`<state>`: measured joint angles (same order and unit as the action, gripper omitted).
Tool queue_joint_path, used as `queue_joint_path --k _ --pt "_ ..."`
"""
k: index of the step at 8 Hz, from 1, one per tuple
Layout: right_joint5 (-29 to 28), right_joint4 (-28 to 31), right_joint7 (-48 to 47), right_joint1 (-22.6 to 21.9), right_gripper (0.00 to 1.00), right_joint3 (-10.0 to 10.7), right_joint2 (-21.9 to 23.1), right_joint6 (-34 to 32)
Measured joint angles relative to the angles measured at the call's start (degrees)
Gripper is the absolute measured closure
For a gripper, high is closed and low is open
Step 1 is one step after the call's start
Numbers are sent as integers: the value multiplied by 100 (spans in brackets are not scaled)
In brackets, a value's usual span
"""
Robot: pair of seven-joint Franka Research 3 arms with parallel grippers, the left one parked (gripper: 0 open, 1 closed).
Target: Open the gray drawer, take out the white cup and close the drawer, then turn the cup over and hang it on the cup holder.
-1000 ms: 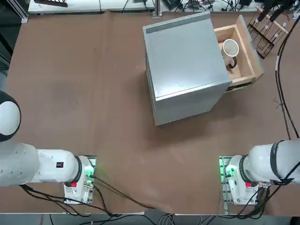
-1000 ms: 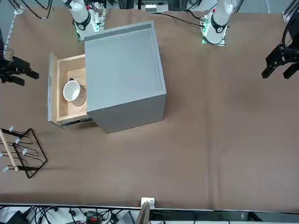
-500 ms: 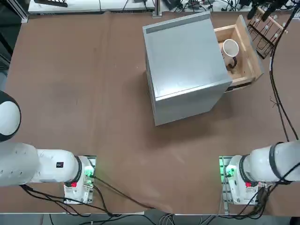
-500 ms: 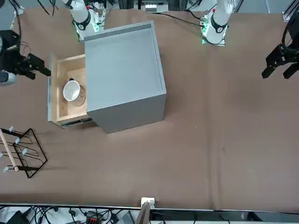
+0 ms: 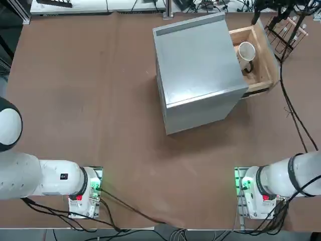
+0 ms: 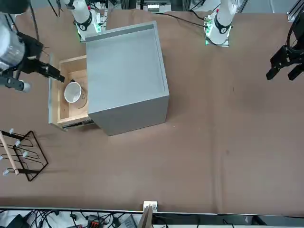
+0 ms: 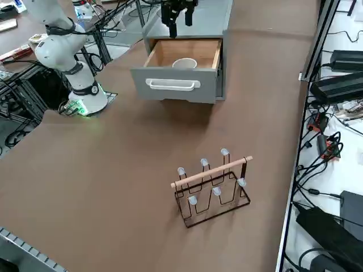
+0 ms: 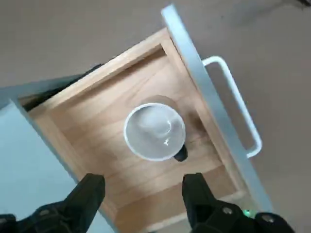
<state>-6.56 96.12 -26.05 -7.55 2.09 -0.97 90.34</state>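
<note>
The gray drawer point(image 5: 266, 46) stands pulled out of the gray cabinet point(image 5: 198, 65), its wooden inside showing. The white cup point(image 5: 246, 51) sits upright in it, mouth up. My right gripper point(image 7: 179, 22) hangs open above the drawer, on the cabinet side of it, with nothing between its fingers. In the wrist view the cup point(image 8: 154, 131) lies below and just ahead of the two spread fingers point(image 8: 90, 194). From the front view the gripper point(image 6: 56, 75) is over the drawer's rim, close to the cup point(image 6: 72, 92). The cup holder point(image 7: 212, 184) stands apart on the table, bare.
The drawer's white handle point(image 7: 173, 85) faces the cup holder point(image 6: 21, 154). The tall cabinet point(image 6: 126, 76) rises right beside the drawer. Cables point(image 5: 291, 110) trail over the table's right side. Open brown tabletop point(image 5: 90, 100) spreads to the cabinet's left.
My right gripper has travelled in from just beyond the drawer's front to above the open drawer, still open. Cup, drawer and cup holder have not moved.
</note>
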Motion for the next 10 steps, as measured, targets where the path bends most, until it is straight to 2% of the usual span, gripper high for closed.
queue_joint_path --k 2,4,7,10 --pt "248 352 -777 -208 1 -1 13 336" --pt "355 661 -911 -382 4 -4 26 761" --pt "365 1184 123 -462 9 -7 55 1242" --pt "365 1423 1065 -504 11 -9 49 1522"
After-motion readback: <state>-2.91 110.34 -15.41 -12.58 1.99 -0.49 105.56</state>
